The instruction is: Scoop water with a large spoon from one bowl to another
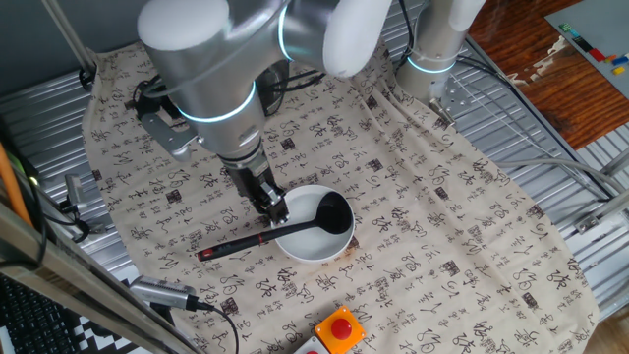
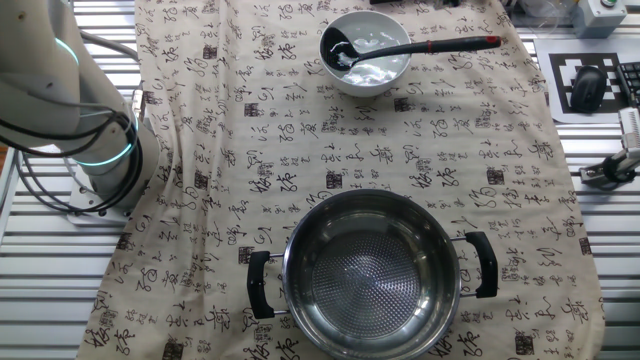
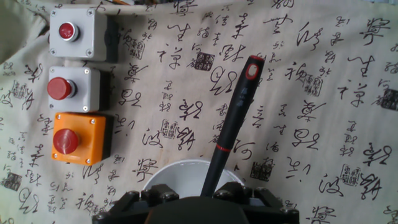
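I see my fingers (image 1: 273, 206) held high above the table, clear of the white bowl and the ladle's (image 1: 295, 228) handle; the hand view shows only the handle running out from behind the gripper housing. My ladle lies with its black cup inside the white bowl (image 1: 316, 246) and its red-tipped handle resting across the rim and out over the printed cloth (image 1: 442, 216) that covers the surface. From the other fixed view, the white bowl sits near one edge of the cloth, and the steel bowl (image 2: 372, 275) with black side handles stands well apart near the opposite edge. To the left of the handle in the hand view, three button boxes (image 3: 78, 87) sit in a row.
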Tool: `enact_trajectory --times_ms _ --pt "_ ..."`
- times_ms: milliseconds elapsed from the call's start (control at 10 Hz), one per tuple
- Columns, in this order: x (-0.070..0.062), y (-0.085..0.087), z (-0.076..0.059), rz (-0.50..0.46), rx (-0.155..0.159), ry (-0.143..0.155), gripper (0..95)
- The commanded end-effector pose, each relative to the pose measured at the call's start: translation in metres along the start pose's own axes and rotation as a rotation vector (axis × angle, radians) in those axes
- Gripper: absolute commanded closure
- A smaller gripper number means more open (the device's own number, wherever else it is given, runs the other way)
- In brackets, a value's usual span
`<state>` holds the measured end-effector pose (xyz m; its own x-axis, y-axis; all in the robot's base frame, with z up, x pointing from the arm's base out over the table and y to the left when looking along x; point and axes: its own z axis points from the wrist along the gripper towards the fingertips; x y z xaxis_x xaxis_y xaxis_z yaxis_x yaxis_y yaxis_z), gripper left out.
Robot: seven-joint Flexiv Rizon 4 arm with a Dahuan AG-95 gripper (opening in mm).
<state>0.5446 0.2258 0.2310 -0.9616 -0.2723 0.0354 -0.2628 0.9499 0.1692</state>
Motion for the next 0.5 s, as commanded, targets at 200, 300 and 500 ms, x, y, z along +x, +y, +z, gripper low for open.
enact_trajectory --times_ms 200,300,500 --pt "-0.0019 0.0005 0.0002 0.040 0.020 0.005 38.0" --pt "-0.0019 0.0005 0.0002 0.047 0.024 0.005 38.0" --pt "-0.0019 0.0005 0.0002 0.058 0.029 -0.001 38.0"
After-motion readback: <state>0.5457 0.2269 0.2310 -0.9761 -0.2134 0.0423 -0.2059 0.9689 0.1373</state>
